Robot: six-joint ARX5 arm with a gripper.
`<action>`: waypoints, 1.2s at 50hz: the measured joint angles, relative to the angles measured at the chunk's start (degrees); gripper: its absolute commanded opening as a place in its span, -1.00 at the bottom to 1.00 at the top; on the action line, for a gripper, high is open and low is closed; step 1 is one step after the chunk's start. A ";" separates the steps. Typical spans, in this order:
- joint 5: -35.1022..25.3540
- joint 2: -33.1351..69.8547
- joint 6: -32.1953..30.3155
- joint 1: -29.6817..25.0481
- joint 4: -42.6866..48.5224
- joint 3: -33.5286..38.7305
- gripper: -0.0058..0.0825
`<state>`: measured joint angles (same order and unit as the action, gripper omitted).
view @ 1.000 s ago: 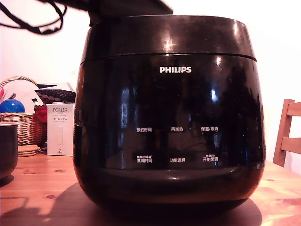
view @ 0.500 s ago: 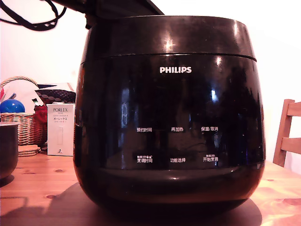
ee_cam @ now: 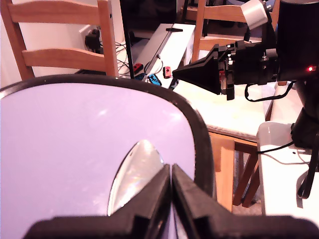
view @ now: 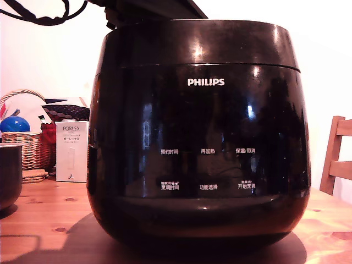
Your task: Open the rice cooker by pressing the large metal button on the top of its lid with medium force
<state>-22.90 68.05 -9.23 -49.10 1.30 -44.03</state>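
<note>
The rice cooker (view: 198, 137), glossy black with a white PHILIPS logo, fills the exterior view on a wooden table (view: 44, 220). Its lid (view: 198, 44) sits closed on the body. In the wrist view the lid's top (ee_cam: 75, 149) reflects pale lavender, and the large metal button (ee_cam: 134, 174) is an oval silver patch on it. My gripper (ee_cam: 171, 168) is shut, its black fingertips pressed together and resting at the button's edge. Whether they press on it I cannot tell. Part of the arm (view: 148, 8) shows dark above the lid in the exterior view.
At the exterior view's left stand a wicker basket (view: 27, 148) with a blue ball (view: 14, 124), a white PORLEX box (view: 71, 151) and a small dark pot (view: 8, 176). A wooden chair (view: 338, 157) is at its right. Beyond the cooker, the wrist view shows chairs (ee_cam: 65, 40) and a second black robot arm.
The arm and its cable above the lid have shifted slightly. The cooker has nudged a hair to the exterior view's right. The lid stays closed.
</note>
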 measured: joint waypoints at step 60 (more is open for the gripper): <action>-2.47 -0.76 1.57 0.68 -10.29 2.60 -0.92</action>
<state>-25.36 67.29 -7.66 -48.42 -8.99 -41.43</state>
